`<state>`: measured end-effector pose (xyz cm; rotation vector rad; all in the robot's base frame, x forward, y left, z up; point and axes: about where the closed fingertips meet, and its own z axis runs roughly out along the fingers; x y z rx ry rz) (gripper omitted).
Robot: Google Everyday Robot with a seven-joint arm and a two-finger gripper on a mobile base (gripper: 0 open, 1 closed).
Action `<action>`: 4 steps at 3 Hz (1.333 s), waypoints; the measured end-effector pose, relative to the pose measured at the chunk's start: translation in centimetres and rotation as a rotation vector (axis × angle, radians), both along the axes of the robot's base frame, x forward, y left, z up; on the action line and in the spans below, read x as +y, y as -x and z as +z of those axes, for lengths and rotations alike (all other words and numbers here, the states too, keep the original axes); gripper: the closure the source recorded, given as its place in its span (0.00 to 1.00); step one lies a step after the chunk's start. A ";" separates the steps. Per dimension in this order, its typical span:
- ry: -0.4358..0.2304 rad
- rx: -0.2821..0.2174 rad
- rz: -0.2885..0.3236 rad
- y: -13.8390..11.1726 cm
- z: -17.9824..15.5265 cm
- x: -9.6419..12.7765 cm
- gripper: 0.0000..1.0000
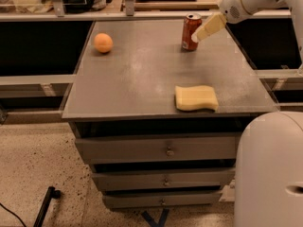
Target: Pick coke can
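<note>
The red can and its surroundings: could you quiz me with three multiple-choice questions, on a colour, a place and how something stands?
1. What colour is the sponge? A yellow, B blue, C green.
2. Where is the gripper? A nowhere in view, B close beside the can, C over the sponge.
3. How is the can? A lying down, B crushed flat, C standing upright.
Answers: 1 A, it is pale yellow. 2 B, it hangs at the can's side, at the far end of the table. 3 C, its silver top faces up.
</note>
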<state>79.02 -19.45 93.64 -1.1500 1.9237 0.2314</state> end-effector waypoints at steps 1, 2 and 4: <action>-0.069 -0.028 -0.030 -2.1 -1.1 -0.3 0.00; -0.146 -0.040 -0.038 -3.5 -2.4 -0.2 0.00; -0.251 -0.051 -0.010 -5.8 -5.0 2.0 0.00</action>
